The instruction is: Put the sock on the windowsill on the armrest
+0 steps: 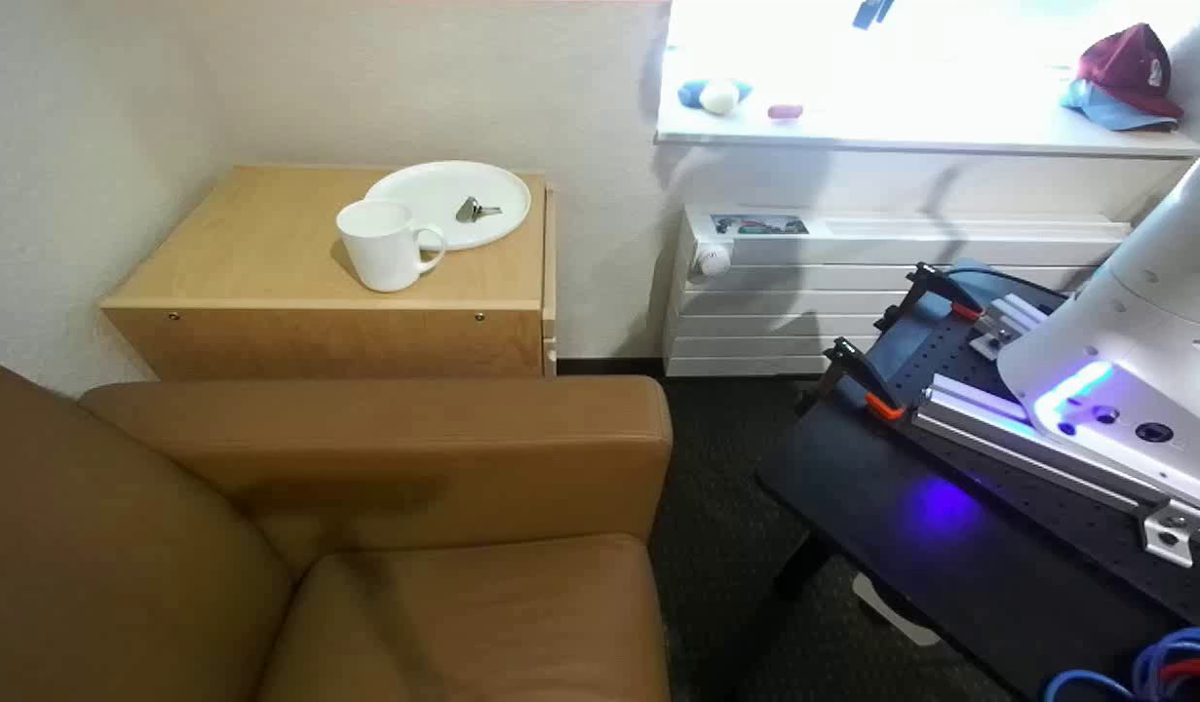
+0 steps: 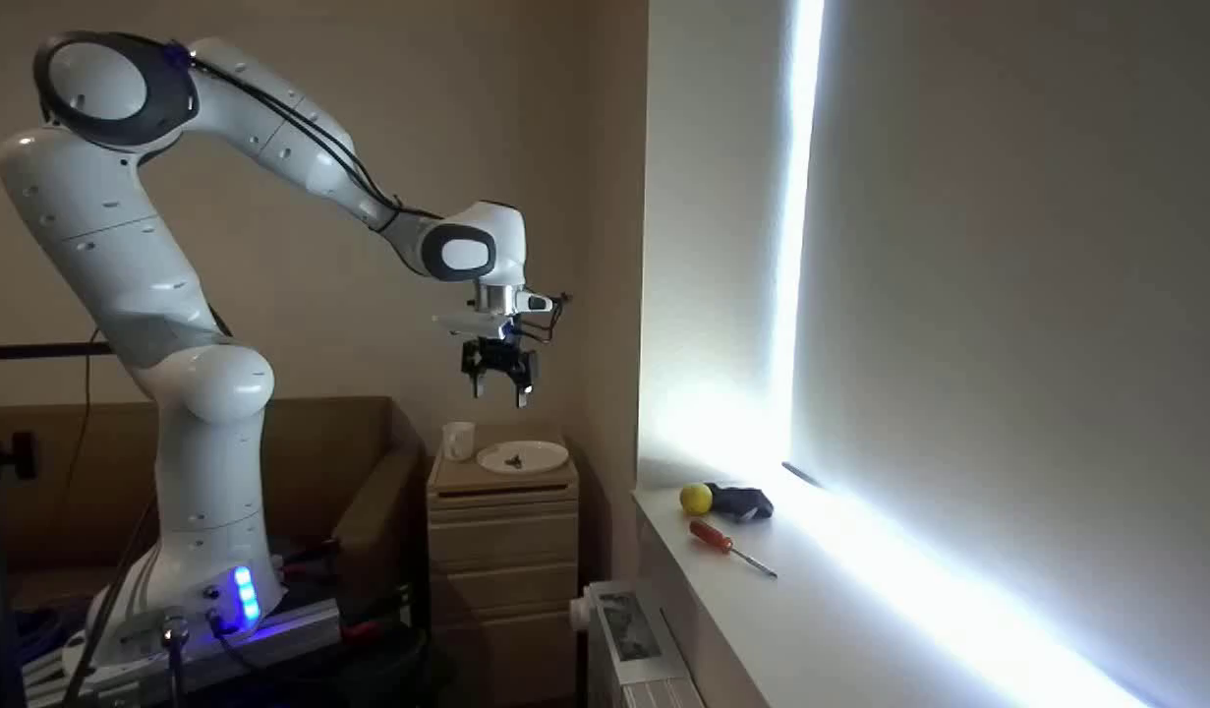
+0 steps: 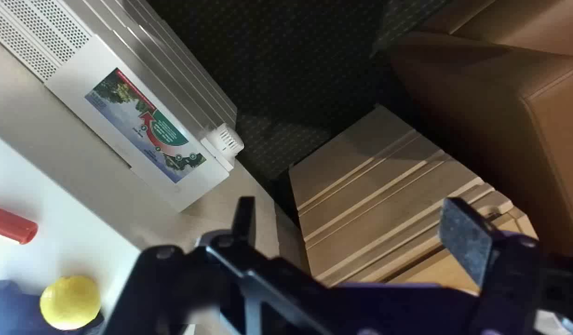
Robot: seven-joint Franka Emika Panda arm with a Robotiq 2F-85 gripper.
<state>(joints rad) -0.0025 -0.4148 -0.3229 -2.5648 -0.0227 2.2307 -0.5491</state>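
Note:
The sock [image 2: 744,502] is a limp dark cloth on the windowsill [image 2: 752,629], against a yellow ball. It looks bluish in an exterior view [image 1: 691,94] and shows in the wrist view's lower left corner [image 3: 11,307], partly hidden by the ball. The bright white windowsill is also in an exterior view [image 1: 911,138] and the wrist view [image 3: 49,186]. The brown padded armrest [image 1: 395,414] shows bare; it is also in an exterior view [image 2: 376,497]. My gripper [image 2: 499,393] hangs high in the air, apart from the sock, open; nothing is between its fingers in the wrist view [image 3: 349,204].
The yellow ball [image 3: 70,302] and a red-handled screwdriver [image 2: 713,536] lie near the sock. Caps [image 1: 1126,78] sit at the sill's far end. A wooden cabinet [image 1: 268,234] beside the armrest holds a mug [image 1: 385,249] and a plate [image 1: 429,190] with keys. A radiator [image 1: 755,292] stands under the sill.

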